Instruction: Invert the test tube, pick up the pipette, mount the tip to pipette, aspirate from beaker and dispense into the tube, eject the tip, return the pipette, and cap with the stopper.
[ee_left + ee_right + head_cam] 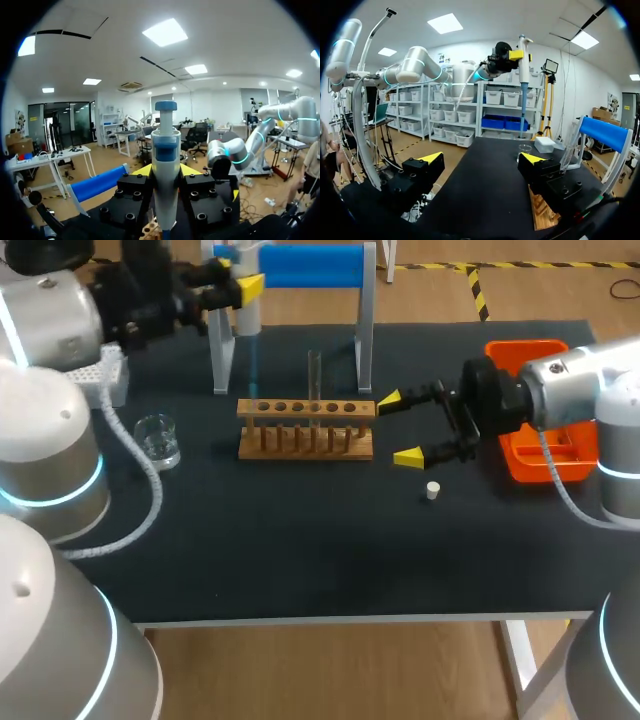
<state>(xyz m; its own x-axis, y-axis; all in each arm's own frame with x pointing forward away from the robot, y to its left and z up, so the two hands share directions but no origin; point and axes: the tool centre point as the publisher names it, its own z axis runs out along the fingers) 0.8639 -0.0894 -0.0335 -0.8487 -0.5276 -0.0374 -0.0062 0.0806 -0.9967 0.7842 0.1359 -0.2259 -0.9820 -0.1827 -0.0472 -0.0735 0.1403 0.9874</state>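
The pipette (165, 145) stands upright in the left end effector (165, 174), whose two fingers clamp its barrel from both sides just under the plunger head. Taking the wooden rack (305, 427) as the dial's centre, it hangs above the counter (300, 550) at about eleven o'clock, close in front of the blue-barred stand (310, 267). It looks like light, rigid plastic with a smooth barrel, so the mid-barrel hold seems right. I judge the plunger must stay free and the shaft vertical once liquid is in it. Whether a tip is mounted I cannot tell.

The test tube (314, 380) stands upright in the rack. It is thin glass, likely fragile and slippery, and best gripped gently on its upper part above the rack. The beaker (157, 437), also glass, sits at nine o'clock, and the white tip box (106, 375) lies beyond it near ten. The small pale stopper (432, 490) lies loose at four o'clock. It is light and could roll or skid if nudged.

The right end effector (399, 429) hovers at three o'clock, just beside the rack's end, spread wide and holding nothing. An orange tray (540, 455) lies beneath its arm. The stand's uprights are what the pipette must clear on its way to the beaker.
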